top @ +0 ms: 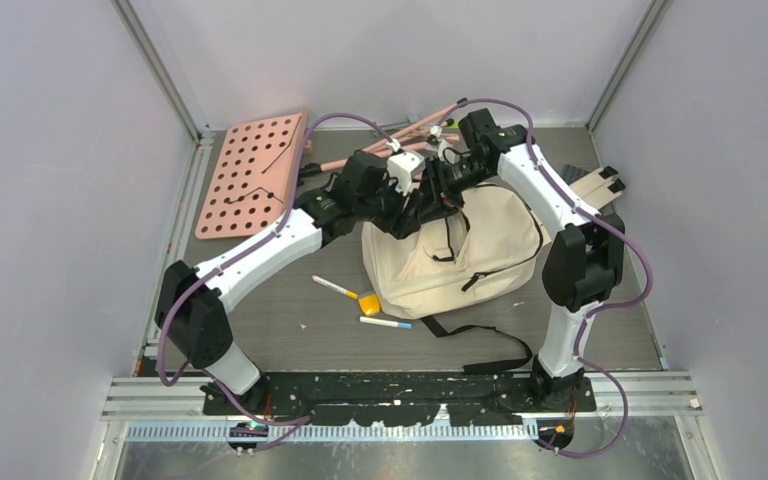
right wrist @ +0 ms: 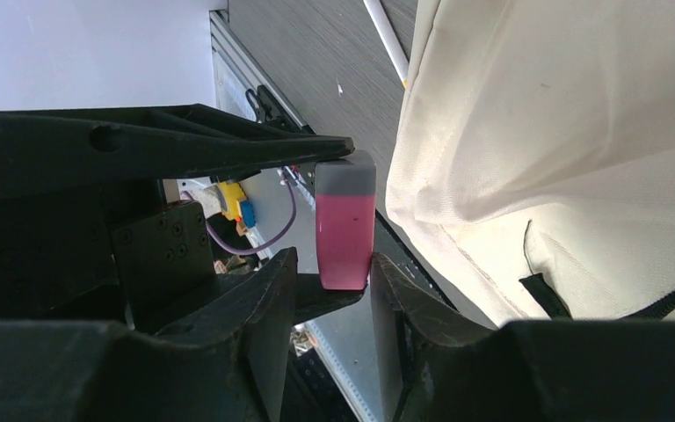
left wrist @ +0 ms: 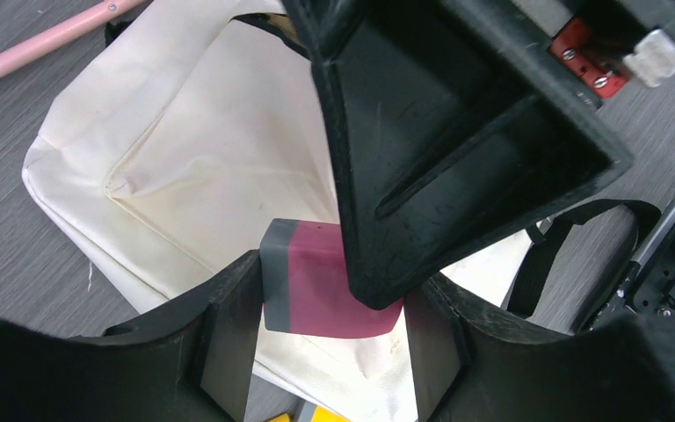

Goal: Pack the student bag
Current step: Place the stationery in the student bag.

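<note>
I count one cream cloth backpack with black straps [top: 460, 255], one pink rectangular eraser block with a grey end [left wrist: 321, 294] and one small yellow block [top: 369, 303]. There are two slim white pens, one yellow-tipped [top: 332, 286] and one blue-tipped [top: 382, 322]. I also count one pink perforated board [top: 250, 175]. The thin pink rods [top: 422, 124] number at least two, but they overlap, so I cannot tell exactly.

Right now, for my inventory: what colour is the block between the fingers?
Pink block, grey end; clearest in right wrist view.

Student bag [top: 480, 250], large soft cream cloth backpack with black zippers and webbing straps, lying flat, its far corner just below the left pincer [left wrist: 330, 303] and right pincer [right wrist: 334, 264], straps trailing away from both
</note>
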Action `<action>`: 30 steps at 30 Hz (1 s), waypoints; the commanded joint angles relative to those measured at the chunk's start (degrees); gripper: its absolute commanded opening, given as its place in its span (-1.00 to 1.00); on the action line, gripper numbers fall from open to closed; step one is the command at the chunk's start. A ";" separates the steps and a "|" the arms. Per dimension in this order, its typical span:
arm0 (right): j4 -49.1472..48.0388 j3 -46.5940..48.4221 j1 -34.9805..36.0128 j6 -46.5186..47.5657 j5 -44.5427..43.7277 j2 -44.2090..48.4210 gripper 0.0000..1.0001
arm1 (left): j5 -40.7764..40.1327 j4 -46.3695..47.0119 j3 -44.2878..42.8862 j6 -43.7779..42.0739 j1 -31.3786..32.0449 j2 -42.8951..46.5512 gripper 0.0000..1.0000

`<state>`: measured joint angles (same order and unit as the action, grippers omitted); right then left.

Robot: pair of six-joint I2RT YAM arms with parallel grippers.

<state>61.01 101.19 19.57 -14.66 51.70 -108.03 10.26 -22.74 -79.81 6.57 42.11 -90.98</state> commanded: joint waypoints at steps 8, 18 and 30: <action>4.53 3.37 1.90 2.95 2.78 -1.82 -0.21 | 1.26 7.70 -2.37 0.28 0.21 2.60 0.02; -0.25 1.39 1.73 0.32 -4.94 1.99 -0.98 | -0.95 8.25 -1.25 1.36 0.17 3.27 0.31; -10.73 -6.10 -3.66 -6.87 -31.75 15.08 -0.98 | -2.63 9.18 8.79 10.93 -5.32 7.28 0.99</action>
<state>54.00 96.12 16.43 -20.43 33.08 -99.63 8.62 -17.28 -76.38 11.35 40.42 -86.80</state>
